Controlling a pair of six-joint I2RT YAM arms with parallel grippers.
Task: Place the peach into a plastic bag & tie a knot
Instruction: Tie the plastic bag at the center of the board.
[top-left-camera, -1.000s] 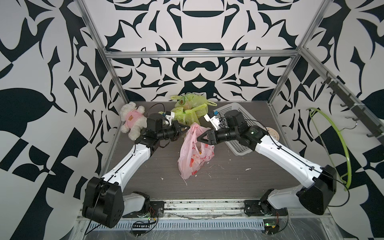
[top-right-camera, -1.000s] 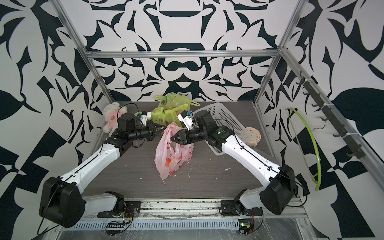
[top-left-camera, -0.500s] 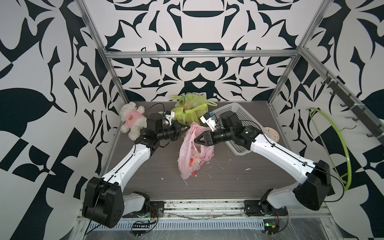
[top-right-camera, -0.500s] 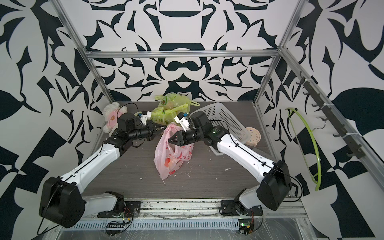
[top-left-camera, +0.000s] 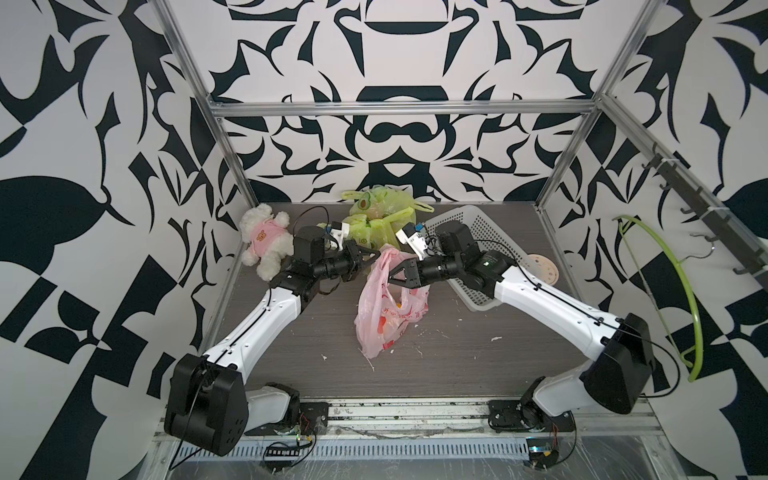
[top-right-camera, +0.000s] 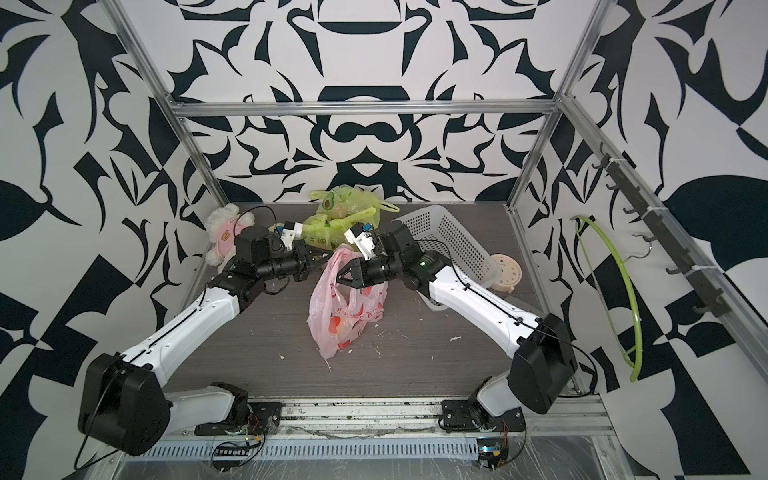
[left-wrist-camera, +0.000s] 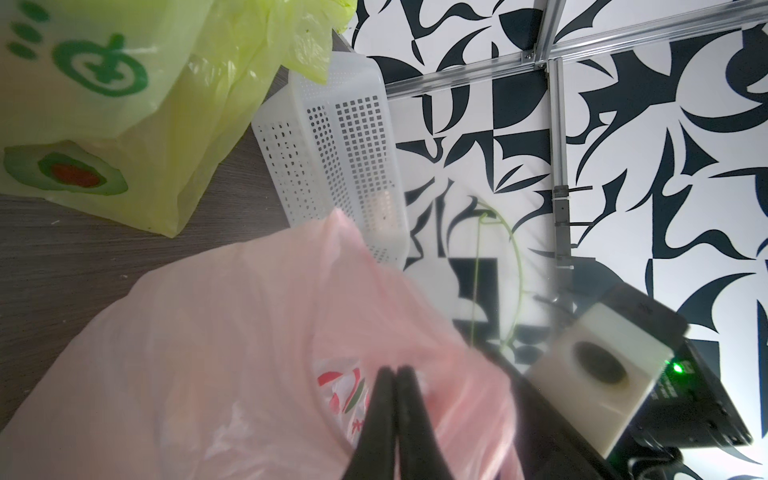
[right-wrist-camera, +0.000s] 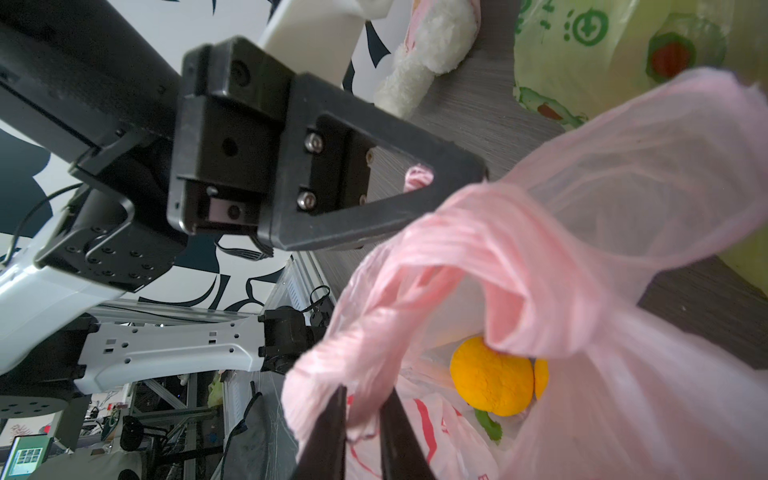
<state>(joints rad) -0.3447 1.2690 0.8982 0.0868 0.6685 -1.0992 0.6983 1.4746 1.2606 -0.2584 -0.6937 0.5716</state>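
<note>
So the peach (right-wrist-camera: 492, 376) is down inside the pink bag (top-left-camera: 386, 307)
The bag's mouth is held up over the surface (top-left-camera: 457, 365): left tool (left-wrist-camera: 395, 372) squeezed together on one side, right tool (right-wrist-camera: 361, 401) pinched on the bunched handle opposite.

Green circled character (left-wrist-camera: 101, 74), perhaps 牛, on the green bag (left-wrist-camera: 187, 137); red print (left-wrist-camera: 334, 380) on the pink bag (left-wrist-camera: 208, 353), unreadable.

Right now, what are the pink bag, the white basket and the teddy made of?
Pink bag: thin plastic film, slightly glossy; it crinkles and you can partly see through it. White basket: probably hard moulded plastic, matt; stiff walls full of square holes. Teddy bear: fluffy white plush, pink cloth top; stuffing unseen.
</note>
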